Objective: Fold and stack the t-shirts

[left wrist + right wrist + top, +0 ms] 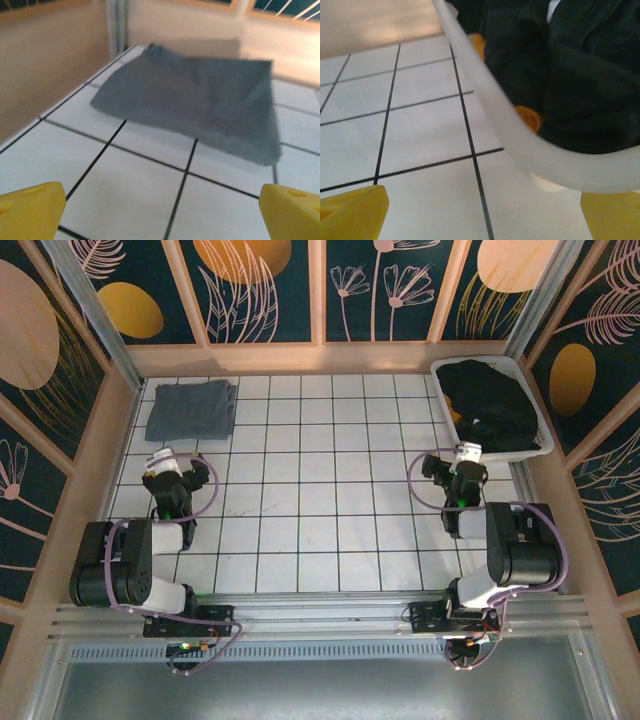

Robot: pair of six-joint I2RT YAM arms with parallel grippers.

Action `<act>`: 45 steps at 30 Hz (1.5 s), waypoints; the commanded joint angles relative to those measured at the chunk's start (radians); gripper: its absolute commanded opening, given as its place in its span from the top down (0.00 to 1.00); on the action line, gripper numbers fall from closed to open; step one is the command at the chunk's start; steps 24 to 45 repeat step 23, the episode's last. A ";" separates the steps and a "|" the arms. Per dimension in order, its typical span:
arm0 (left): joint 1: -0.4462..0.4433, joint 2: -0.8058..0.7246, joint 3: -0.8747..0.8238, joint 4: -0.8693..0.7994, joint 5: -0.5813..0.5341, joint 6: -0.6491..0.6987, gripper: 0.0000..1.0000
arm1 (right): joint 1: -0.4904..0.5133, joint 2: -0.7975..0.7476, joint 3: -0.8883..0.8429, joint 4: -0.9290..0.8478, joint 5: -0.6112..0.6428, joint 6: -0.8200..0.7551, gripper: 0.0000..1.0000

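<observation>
So, grey tee (pixel 190 410): lay flat as a neat-ish rectangle at about 10 o'clock on the worktop (pixel 320 500), and looked already folded to me.
Black tees (pixel 490 405): heaped and rumpled inside the white bin (pixel 545 440) at about 2 o'clock.
Left fingers (pixel 35 207): spread wide, holding nothing, with the grey tee at their 12 o'clock, near but not touching.
Right fingers (pixel 355 210): also spread wide and empty, right up by the bin's rim, with the black fabric just past it at 12 to 1 o'clock.
Handling guess: soft, light and floppy, so it'll sag and bunch, and nothing's fragile.
Where to grab: I'd pinch a top fold of the black heap near the rim, then go for the shoulders or hem corners once it's spread.
Watch out: two tees could easily come up together.
</observation>
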 commanded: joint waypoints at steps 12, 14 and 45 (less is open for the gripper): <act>-0.025 0.065 -0.018 0.208 0.077 0.083 0.01 | 0.001 0.025 -0.091 0.280 -0.060 -0.019 0.01; -0.025 0.064 -0.023 0.217 0.079 0.083 0.01 | 0.002 0.025 -0.091 0.283 -0.058 -0.021 0.01; -0.025 0.063 -0.026 0.221 0.081 0.084 0.01 | -0.002 0.025 -0.090 0.282 -0.063 -0.020 0.01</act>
